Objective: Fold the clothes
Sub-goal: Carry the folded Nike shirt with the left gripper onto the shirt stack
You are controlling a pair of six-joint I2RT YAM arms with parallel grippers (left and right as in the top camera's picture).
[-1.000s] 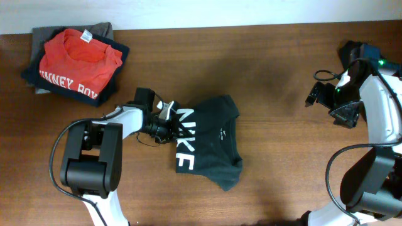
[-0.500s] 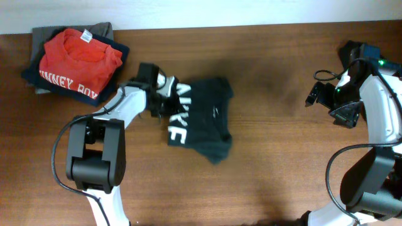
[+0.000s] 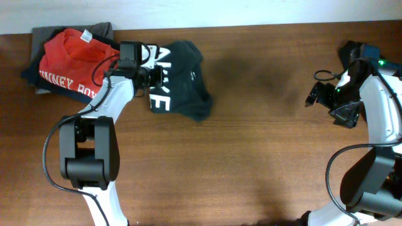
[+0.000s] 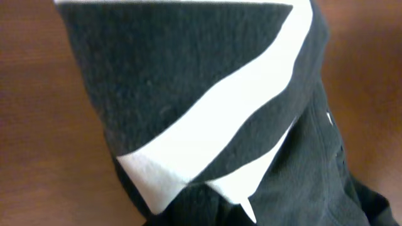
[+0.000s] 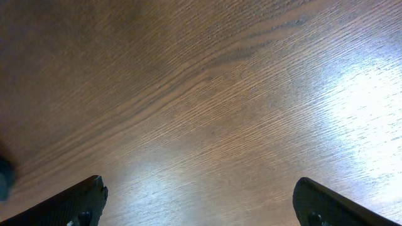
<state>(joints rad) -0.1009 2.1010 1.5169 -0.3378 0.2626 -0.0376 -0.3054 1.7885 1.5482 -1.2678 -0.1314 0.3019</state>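
The dark T-shirt (image 3: 185,85) bears large white block letters. The overhead view gives "KE" clearly, with the letters before it bunched at the fold. The left wrist view shows only broad white strokes. The folded red shirt (image 3: 69,55) carries white lettering, partly covered, reading roughly "NNEY BO".

From overhead I look straight down on the brown wooden table (image 3: 251,157). My left wrist camera is pressed close to the dark charcoal white-lettered T-shirt (image 4: 157,63), which overhead shares. My right wrist camera faces bare tabletop, close up.

One dark T-shirt (image 3: 185,78); perhaps three stacked garments (image 3: 78,59).
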